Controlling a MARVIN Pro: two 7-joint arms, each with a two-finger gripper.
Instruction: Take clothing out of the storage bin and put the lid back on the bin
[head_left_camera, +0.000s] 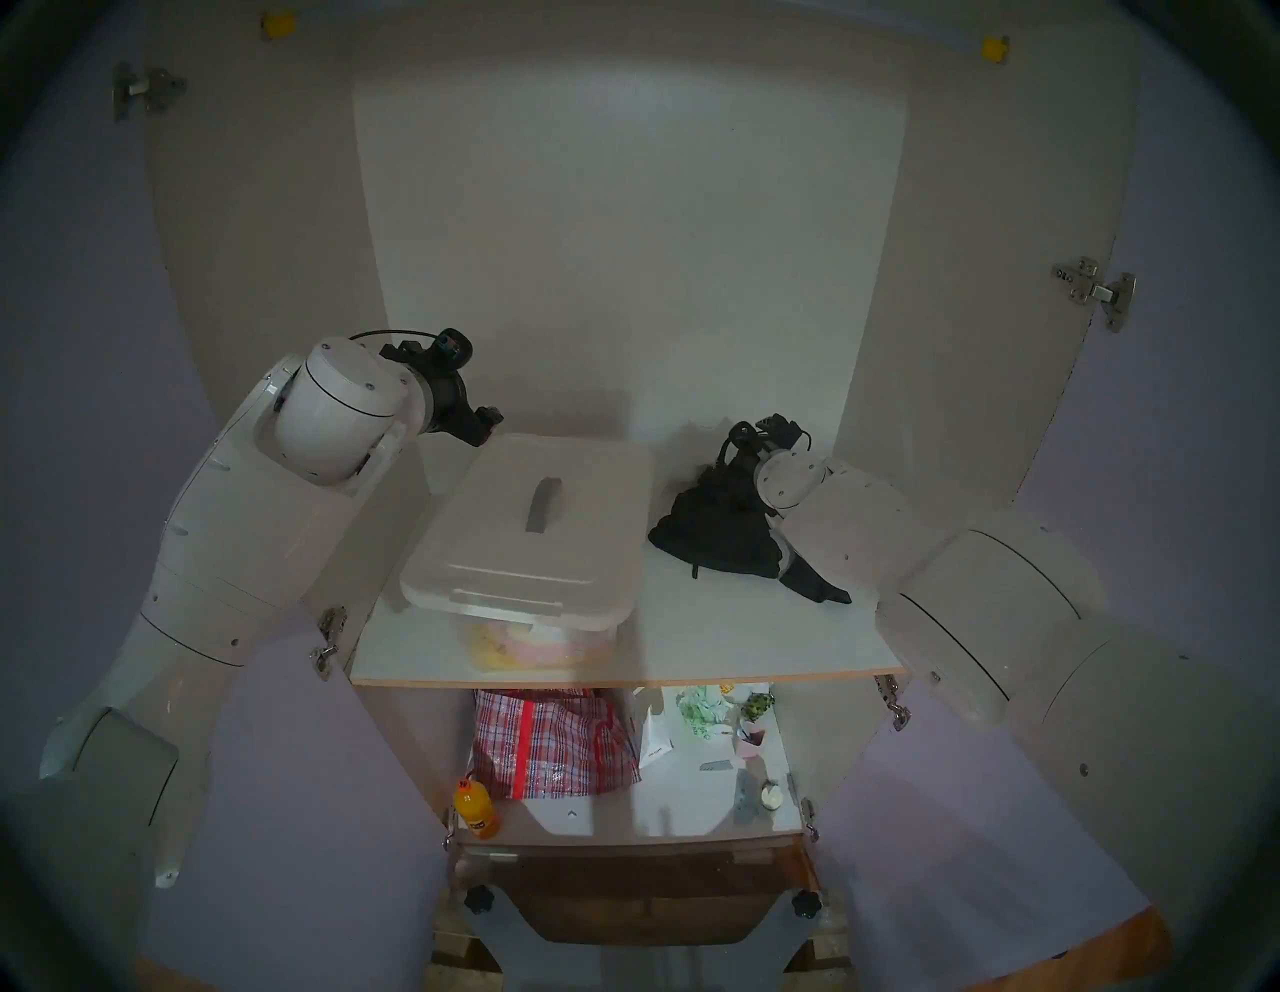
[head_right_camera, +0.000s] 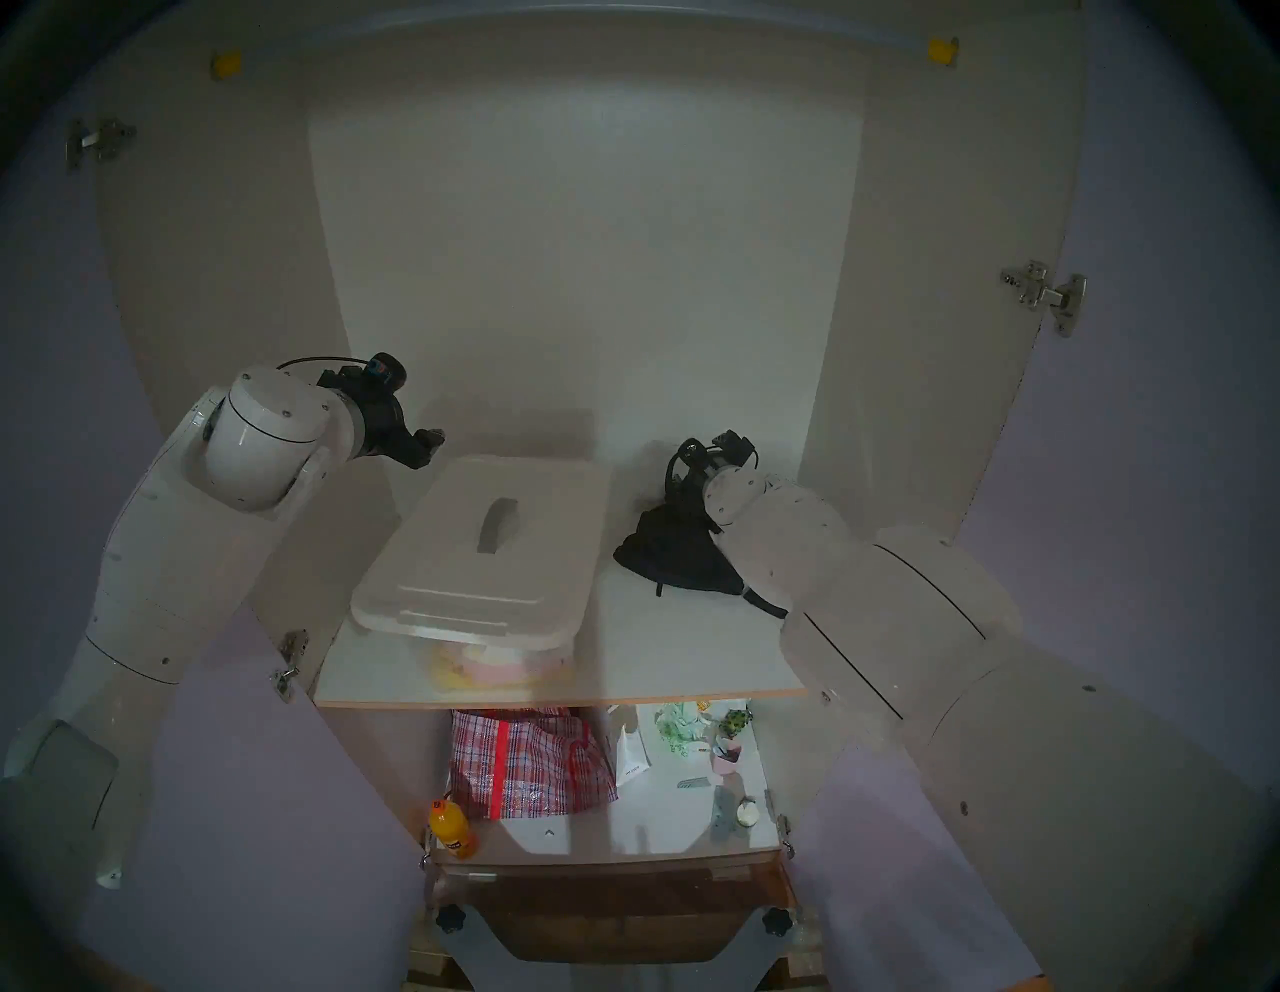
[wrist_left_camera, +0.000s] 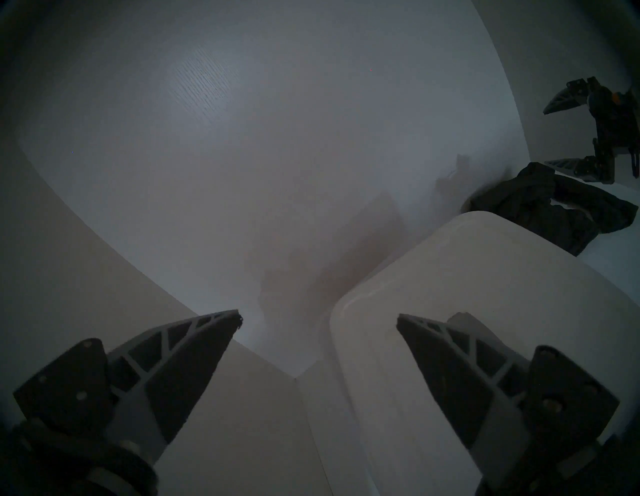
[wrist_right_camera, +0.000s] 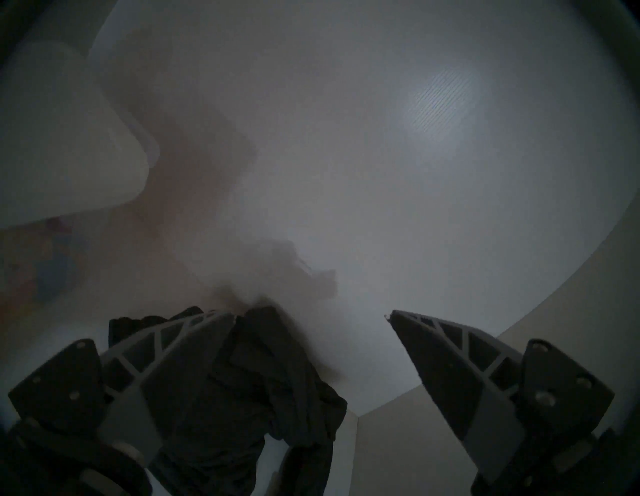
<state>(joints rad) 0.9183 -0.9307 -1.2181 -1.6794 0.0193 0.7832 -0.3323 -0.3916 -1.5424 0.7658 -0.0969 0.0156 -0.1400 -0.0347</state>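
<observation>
Task looks nearly done. Cupboard shelf (head_left_camera: 692, 644) carries everything. Storage bin (head_left_camera: 540, 641) sits on its left half, near the front edge, coloured cloths visible through the wall. Lid (head_left_camera: 533, 533) rests on top of the bin; can't tell if it is fully seated, it looks slightly skewed. Clothing (head_left_camera: 720, 533) is out, heaped on the shelf right of the bin, apart from it.

Room: cupboard side walls close on both flanks, back wall behind; bare shelf strip in front of the clothing.

Right hand (wrist_right_camera: 310, 313) spread, empty, just over the clothing. Left hand (wrist_left_camera: 318, 315) spread, empty, hovering at the lid's rear-left corner.
</observation>
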